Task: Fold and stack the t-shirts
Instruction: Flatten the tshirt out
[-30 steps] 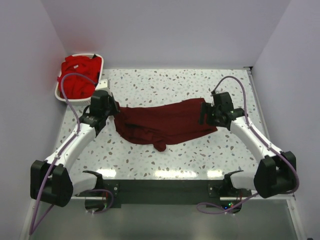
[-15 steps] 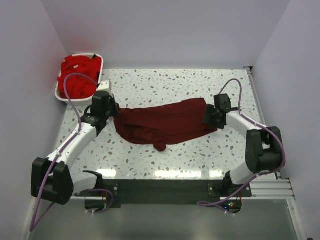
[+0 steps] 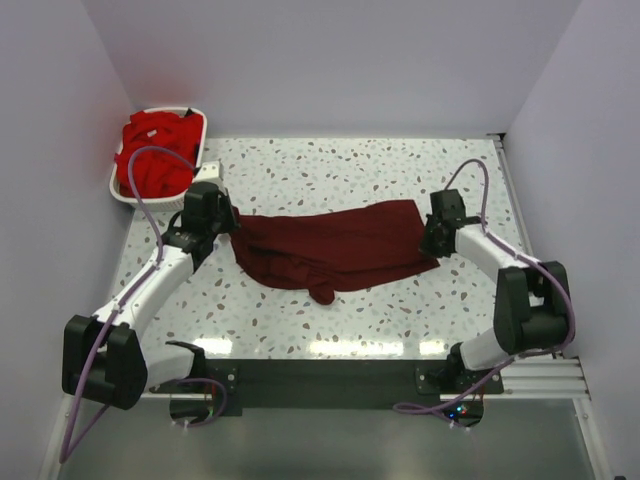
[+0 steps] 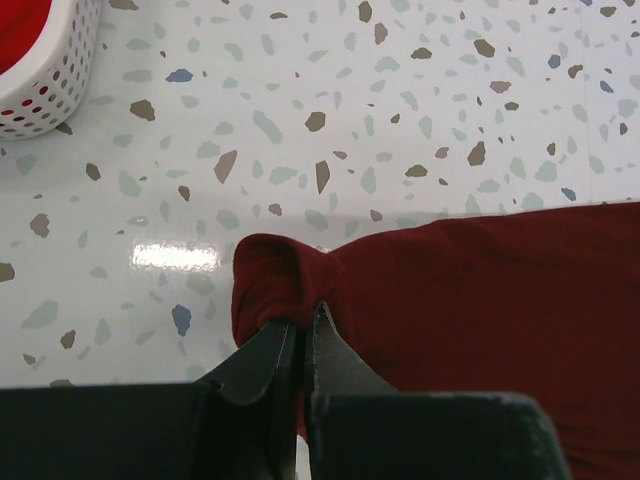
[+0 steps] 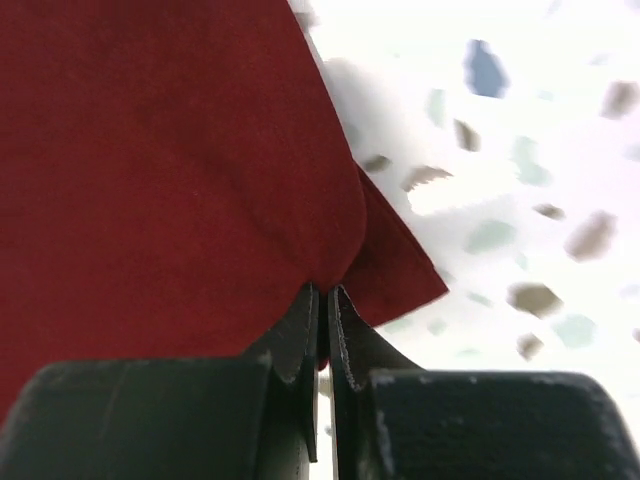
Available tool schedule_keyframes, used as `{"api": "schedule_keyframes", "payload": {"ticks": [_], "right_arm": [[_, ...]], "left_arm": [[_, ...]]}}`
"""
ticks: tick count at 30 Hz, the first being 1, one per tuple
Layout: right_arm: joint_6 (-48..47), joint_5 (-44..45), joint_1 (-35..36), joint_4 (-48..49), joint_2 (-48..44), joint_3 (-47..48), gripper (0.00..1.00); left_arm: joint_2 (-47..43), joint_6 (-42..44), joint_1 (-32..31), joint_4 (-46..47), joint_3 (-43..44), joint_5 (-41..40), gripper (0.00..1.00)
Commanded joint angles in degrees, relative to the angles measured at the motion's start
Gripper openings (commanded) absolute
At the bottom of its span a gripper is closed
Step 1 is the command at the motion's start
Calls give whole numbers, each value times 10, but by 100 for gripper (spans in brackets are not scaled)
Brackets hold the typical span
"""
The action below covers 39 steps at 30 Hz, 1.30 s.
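Looking down from the top camera onto a speckled table, with a dark maroon t-shirt lying as a rumpled band across its middle, running left to right. Pinched at its left end by the left gripper, clamped on the cloth toward the table's left edge. Pinched at its right end by the right gripper, likewise closed on the fabric, toward the right edge. Sagging toward the near edge in between, with a small lump of cloth lowest near the centre. Also showing bright red t-shirts heaped in a white slotted basket at the far left corner, just beyond the left gripper and apart from the maroon shirt.

Turning to the left wrist camera: black jaws pressed together on a bunched corner of maroon cloth, bulging just past the tips. More of the shirt spread flat on the table to the right. Basket wall in the upper left corner of the view, well apart from the shirt.

Turning to the right wrist camera, close and blurred: black jaws shut on a fold of maroon fabric. Cloth filling the left of the view, with a pointed flap lying on the table just right of the tips.
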Motion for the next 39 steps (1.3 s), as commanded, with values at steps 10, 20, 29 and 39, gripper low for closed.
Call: {"api": "schedule_keyframes", "payload": {"ticks": [10,20,29,39], "right_arm": [[-8,169,-2,-215,-219,150,0],[-61,161,-2,-156,-121,306,0],[-83,163,-29,-164,163,610,2],[-59,38,-30,-148,133,492,72]], "left_arm": [[-44,-16,-1,-70,34,42,0],[42,-11,1,-67,151,63,0],[343,8,22,-107,481,91,23],[274,-20,17,-54,373,133,80]]}}
